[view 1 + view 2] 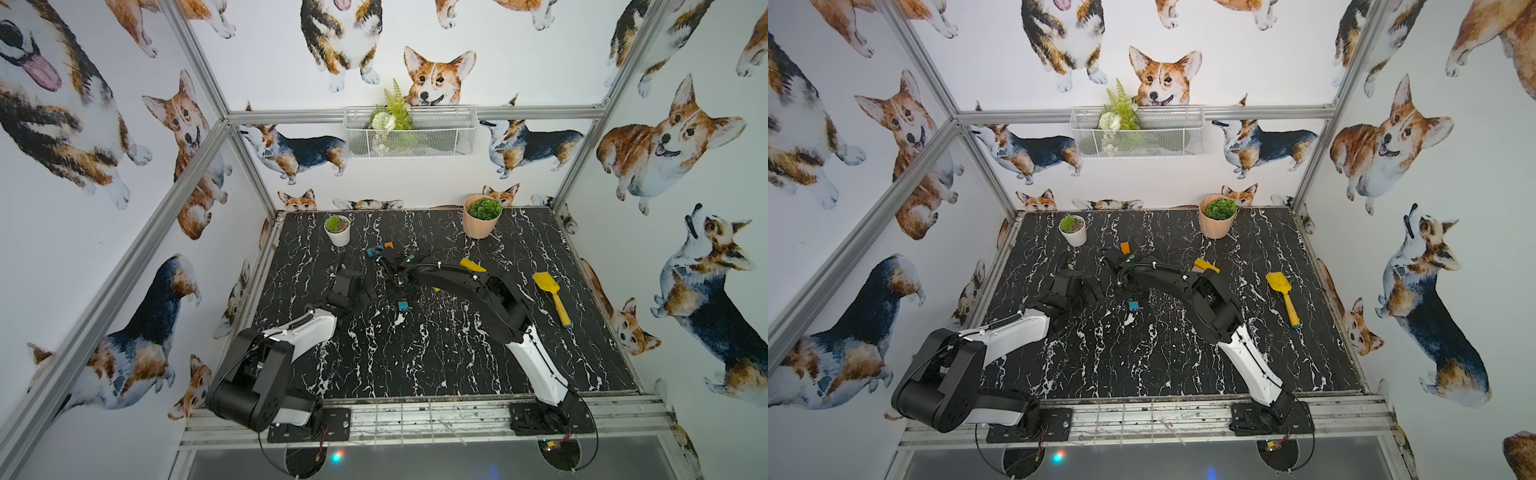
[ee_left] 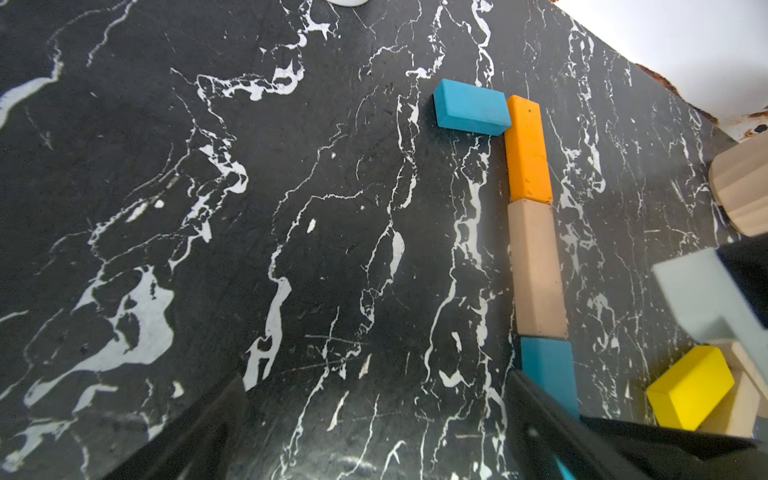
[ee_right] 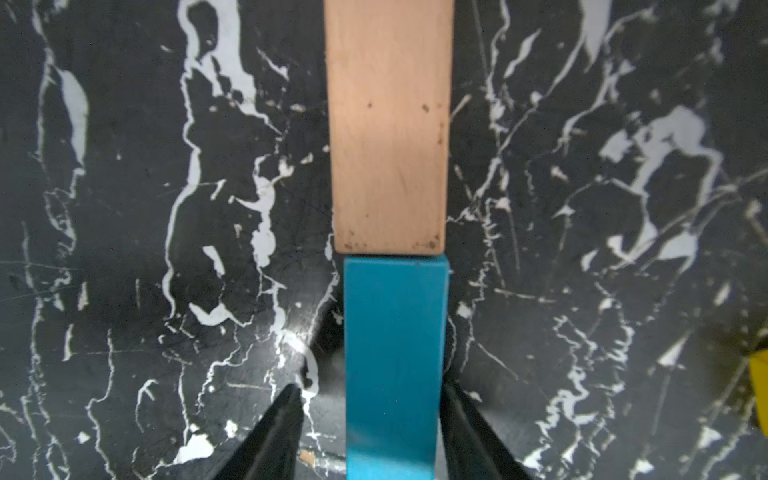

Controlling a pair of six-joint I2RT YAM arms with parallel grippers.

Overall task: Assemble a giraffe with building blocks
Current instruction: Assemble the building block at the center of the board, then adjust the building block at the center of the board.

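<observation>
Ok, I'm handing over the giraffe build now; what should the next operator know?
Left gripper: open, empty.
Right gripper: open, fingers straddling the lower teal block, gap on one side.
Done: teal head against the orange block, then tan block and lower teal block end to end.
Left: body and legs; a yellow block sits piled with tan blocks nearby.

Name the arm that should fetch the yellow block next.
Right. The yellow block lies beyond the neck from the open left gripper, beside the right arm. The right gripper, jaws open around the teal block, likely just needs to back off and swing over.
</observation>
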